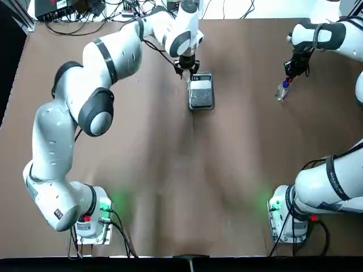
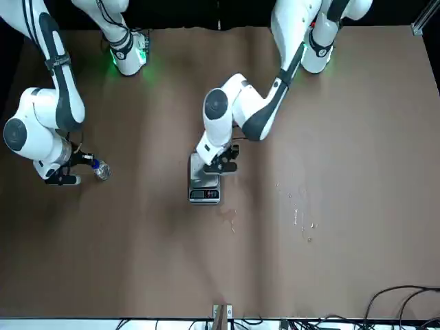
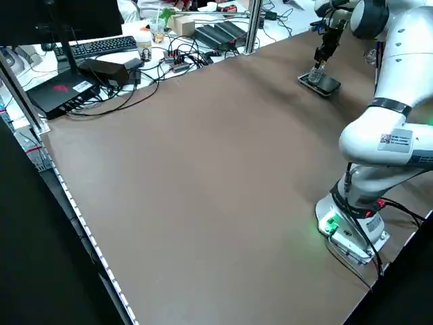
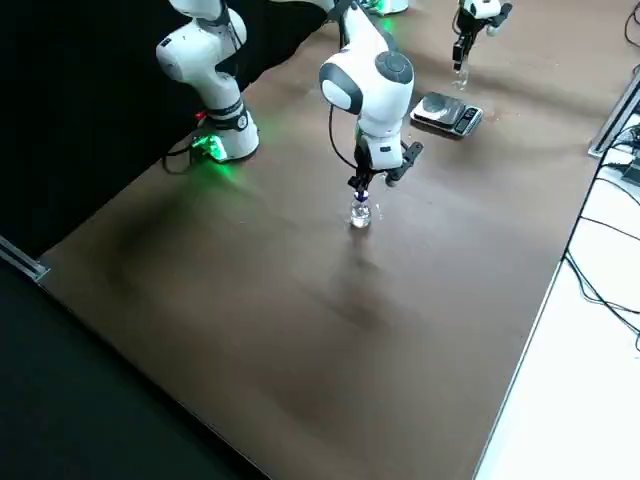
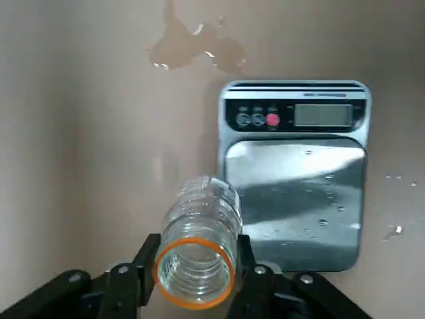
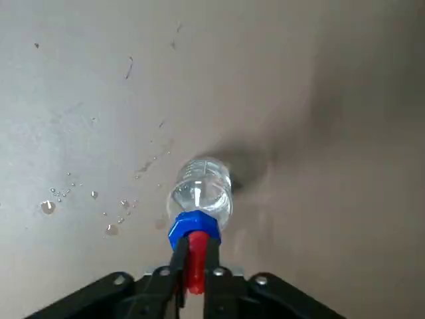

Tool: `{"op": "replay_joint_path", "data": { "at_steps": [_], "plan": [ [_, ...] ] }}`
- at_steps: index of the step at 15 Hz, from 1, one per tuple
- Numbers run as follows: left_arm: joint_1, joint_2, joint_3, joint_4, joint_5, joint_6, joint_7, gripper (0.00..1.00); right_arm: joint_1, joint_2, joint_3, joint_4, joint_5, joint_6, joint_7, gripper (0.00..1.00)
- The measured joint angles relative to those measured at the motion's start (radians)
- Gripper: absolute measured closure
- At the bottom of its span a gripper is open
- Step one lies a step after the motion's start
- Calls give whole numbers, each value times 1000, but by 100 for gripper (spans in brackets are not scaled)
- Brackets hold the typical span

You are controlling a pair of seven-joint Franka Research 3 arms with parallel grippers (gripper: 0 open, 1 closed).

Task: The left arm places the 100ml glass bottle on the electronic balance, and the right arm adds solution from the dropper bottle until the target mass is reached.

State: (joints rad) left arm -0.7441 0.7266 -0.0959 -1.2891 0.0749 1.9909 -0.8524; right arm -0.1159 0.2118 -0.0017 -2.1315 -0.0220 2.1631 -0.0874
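Just beside the small silver-grey electronic balance (image 5: 293,174) with its shiny steel plate and dark display strip, the left gripper (image 5: 196,276) has its two black fingers closed on the neck of the tiny colourless see-through glass bottle (image 5: 198,239), which hangs upright with its orange-ringed open mouth up, off the plate's edge and not resting on it. Well apart from the balance on the brown table (image 1: 170,170), the right gripper (image 6: 193,274) is closing on the red dropper top of the small clear dropper bottle with a blue collar (image 6: 199,199). That bottle stands upright on the table, long axis vertical, red top uppermost.
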Motion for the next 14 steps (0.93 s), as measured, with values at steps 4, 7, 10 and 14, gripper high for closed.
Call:
{"op": "replay_joint_path", "data": {
  "at_steps": [4, 7, 10, 14],
  "plan": [
    [-47, 63, 0, 62, 0, 7, -43, 49, 0, 0, 2, 0, 0, 0, 0, 93],
    [-72, 75, 0, 75, 0, 33, -69, 50, 0, 0, 2, 1, 0, 0, 0, 95],
    [-93, 89, 0, 78, 0, 72, -88, 50, 1, 0, 3, 1, 0, 0, 0, 95],
    [-92, 92, 12, 78, 0, 116, -88, 51, 1, 0, 3, 1, 0, 0, 0, 95]
  ]
}}
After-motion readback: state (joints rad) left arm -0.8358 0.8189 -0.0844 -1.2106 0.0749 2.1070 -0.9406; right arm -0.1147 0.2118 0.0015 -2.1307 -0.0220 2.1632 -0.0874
